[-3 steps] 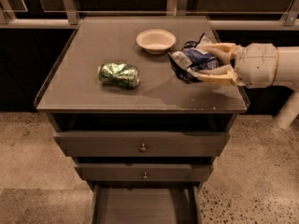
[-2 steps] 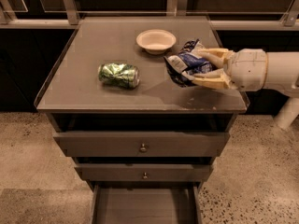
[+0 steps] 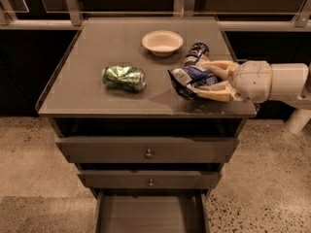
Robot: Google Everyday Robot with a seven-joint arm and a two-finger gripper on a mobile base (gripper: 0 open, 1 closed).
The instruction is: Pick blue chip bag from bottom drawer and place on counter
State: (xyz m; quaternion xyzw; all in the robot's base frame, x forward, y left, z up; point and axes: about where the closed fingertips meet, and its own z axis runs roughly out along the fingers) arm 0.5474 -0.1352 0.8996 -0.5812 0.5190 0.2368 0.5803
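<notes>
Camera view, the only one on this rig. I find the gripper (image 3: 201, 78) reaching in from the right edge of the frame, over the right front part of the counter (image 3: 92, 52). Its two pale fingers (image 3: 217, 65) stand one on the far side and one on the near side of the blue chip bag (image 3: 188, 79), and both are opening: the hand is letting go of the bag.

The bag is at counter height, near the front rim. I cannot tell whether its underside touches the surface or hangs just above it; a shadow lies beneath it. Its long axis runs roughly across the counter, in line with the arm. The crumpled free end points away from the wrist, toward the green can (image 3: 124, 77).

That can lies on its side near the middle of the counter, apart from the bag. A blue soda can (image 3: 196, 52) stands just behind the bag, beside the far finger. A pale bowl (image 3: 162, 41) sits further back.

Below, the bottom drawer (image 3: 150, 216) is pulled open, its floor showing. The two knobbed drawers (image 3: 149, 152) above it are closed.
</notes>
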